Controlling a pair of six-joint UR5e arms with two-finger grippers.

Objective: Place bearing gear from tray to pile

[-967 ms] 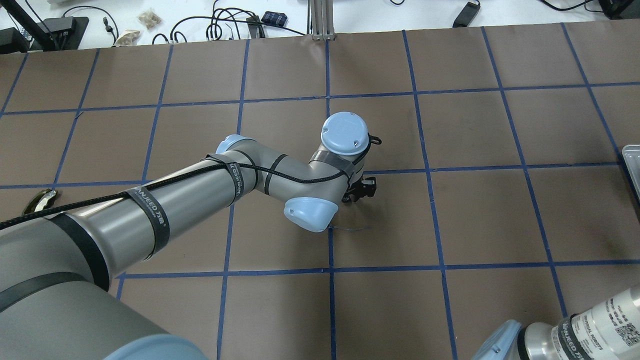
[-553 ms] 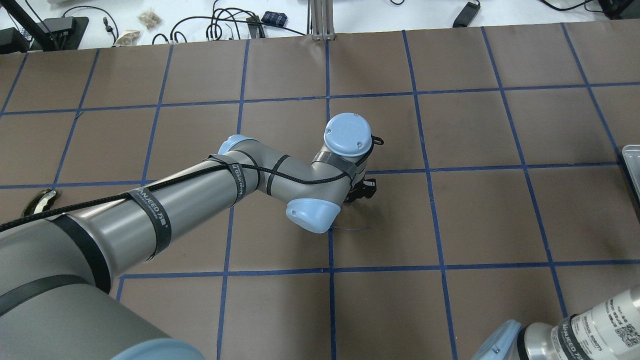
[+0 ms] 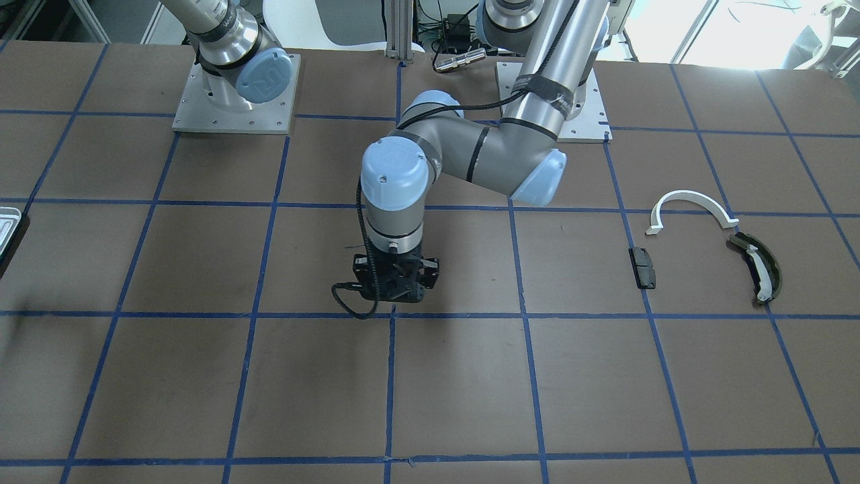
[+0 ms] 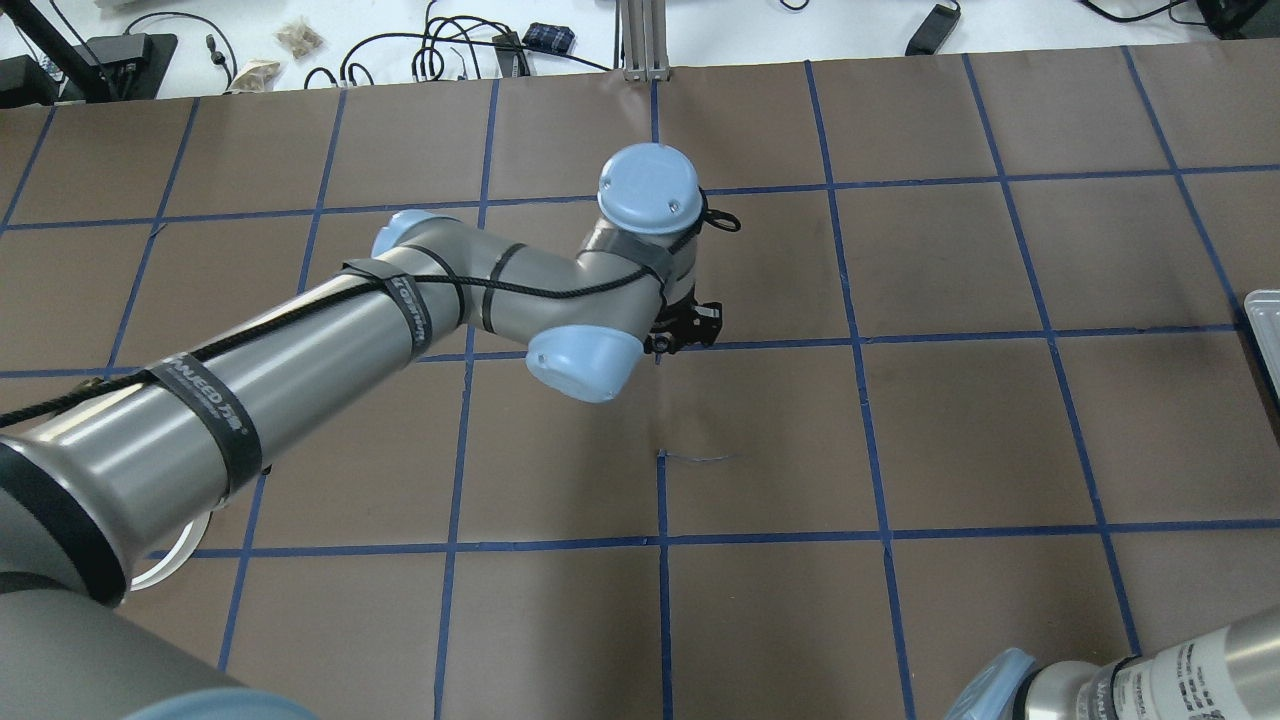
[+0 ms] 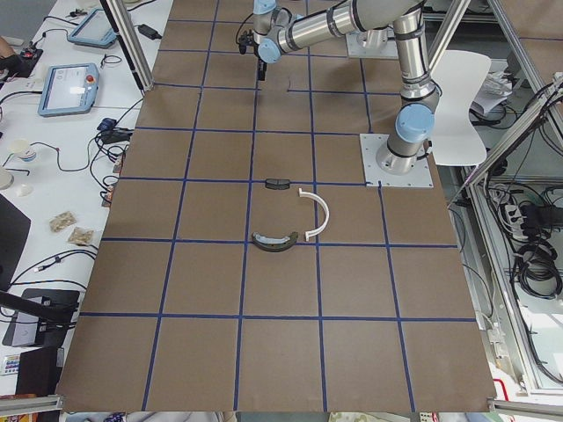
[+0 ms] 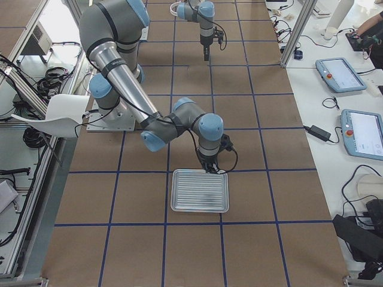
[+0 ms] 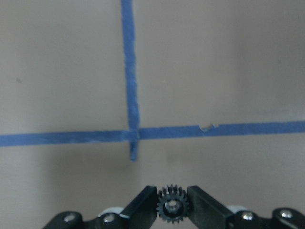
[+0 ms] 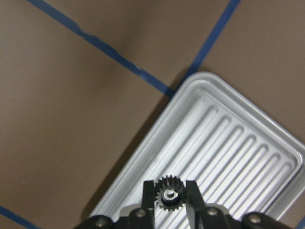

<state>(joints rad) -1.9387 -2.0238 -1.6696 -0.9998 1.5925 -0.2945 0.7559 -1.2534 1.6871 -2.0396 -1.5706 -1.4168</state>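
Note:
My left gripper (image 7: 172, 192) is shut on a small black toothed bearing gear (image 7: 173, 207) and holds it above a crossing of blue tape lines at mid-table; it also shows in the front view (image 3: 395, 284) and in the overhead view (image 4: 690, 326). My right gripper (image 8: 169, 185) is shut on a second black gear (image 8: 169, 196) over the ribbed silvery tray (image 8: 228, 143), near the tray's rim (image 6: 199, 190). The pile lies on the robot's left: a white half-ring arc (image 3: 692, 204), a black block (image 3: 642, 267) and an olive curved piece (image 3: 759, 267).
The table is brown paper with a blue tape grid. The arm base plates (image 3: 232, 101) stand at the robot's side. Cables and small items (image 4: 450, 50) lie beyond the far table edge. The tray's corner (image 4: 1262, 318) shows at the overhead view's right edge.
My left arm has swung away from the robot and slightly left, carrying the gear from below a tape line up onto it. The right arm's forearm has shifted a little.

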